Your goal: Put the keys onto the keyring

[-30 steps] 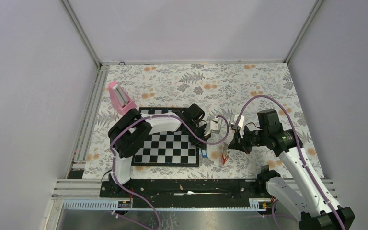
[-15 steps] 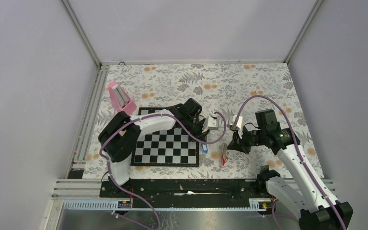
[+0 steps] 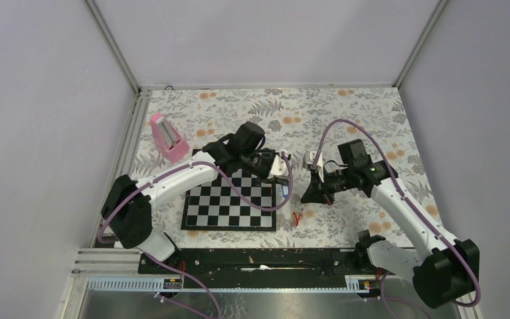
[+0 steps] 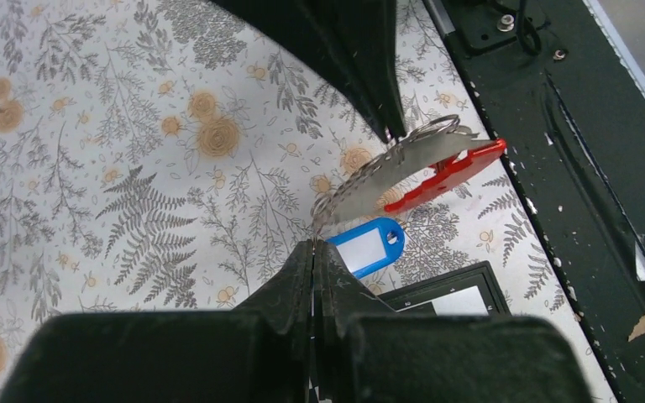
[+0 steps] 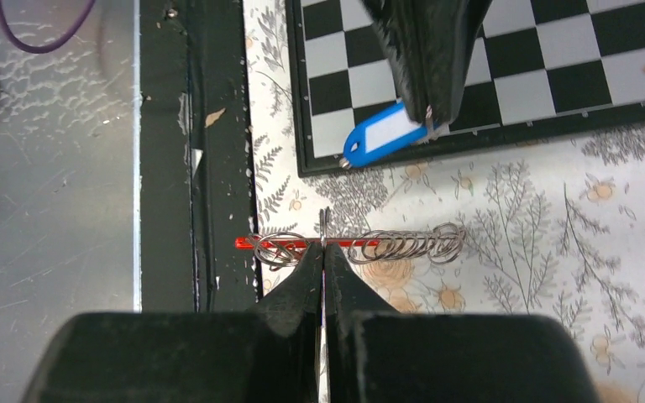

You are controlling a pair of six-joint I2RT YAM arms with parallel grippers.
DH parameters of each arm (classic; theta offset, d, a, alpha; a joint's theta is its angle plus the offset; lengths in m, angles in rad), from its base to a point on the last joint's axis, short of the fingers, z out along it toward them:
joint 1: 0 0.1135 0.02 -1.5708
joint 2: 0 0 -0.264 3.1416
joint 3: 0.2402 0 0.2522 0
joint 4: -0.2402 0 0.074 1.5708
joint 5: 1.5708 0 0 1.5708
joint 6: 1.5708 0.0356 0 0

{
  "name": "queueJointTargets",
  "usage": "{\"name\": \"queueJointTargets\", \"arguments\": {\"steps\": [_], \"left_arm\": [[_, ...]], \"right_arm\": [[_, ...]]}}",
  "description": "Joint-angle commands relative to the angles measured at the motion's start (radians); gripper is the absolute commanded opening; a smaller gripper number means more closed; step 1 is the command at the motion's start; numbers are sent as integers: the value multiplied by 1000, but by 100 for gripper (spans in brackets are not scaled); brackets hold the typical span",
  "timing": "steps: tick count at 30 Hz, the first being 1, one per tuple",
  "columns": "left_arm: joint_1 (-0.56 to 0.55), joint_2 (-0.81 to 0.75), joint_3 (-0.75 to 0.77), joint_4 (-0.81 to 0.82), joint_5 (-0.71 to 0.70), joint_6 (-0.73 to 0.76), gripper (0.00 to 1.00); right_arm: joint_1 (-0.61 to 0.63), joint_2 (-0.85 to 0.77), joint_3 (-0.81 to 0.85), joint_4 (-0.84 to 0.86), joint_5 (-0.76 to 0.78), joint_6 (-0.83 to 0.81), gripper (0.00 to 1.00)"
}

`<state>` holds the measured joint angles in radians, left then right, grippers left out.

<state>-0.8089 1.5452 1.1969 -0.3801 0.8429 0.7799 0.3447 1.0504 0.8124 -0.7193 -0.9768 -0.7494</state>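
Two finger pairs are pressing tight: your left gripper is pinching what looks like the blue-tagged key while your right gripper is clamping the keyring, both just right of the chessboard's near-right corner, apparently lining them up for threading.

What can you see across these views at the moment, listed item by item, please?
blue-tagged key: 1, blue and white tag, beside the chessboard, at the left gripper's tip
keyring: 1, silvery wire coils with a red strip, above the floral surface
chessboard: 1, black and white, mid-table
pink block: 1, pink, beyond the chessboard's far left corner
table: 1, floral-patterned top
left gripper: 1, black, shut on the blue-tagged key
right gripper: 1, black, shut on the keyring
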Motion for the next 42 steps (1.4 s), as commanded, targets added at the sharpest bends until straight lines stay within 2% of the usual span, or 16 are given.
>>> {"name": "queueJointTargets", "arguments": {"steps": [1,13,42], "left_arm": [[-12,-39,36,-79,79,151,0],[-50,-59,49,-143,64,258,0],[-88,-83,42,-203,70,331,0]], "right_arm": [[43,47,74,62,-82,20,0],[116,136,98,89,-101,25,0],[135,196,96,110,-81,49,0]]}}
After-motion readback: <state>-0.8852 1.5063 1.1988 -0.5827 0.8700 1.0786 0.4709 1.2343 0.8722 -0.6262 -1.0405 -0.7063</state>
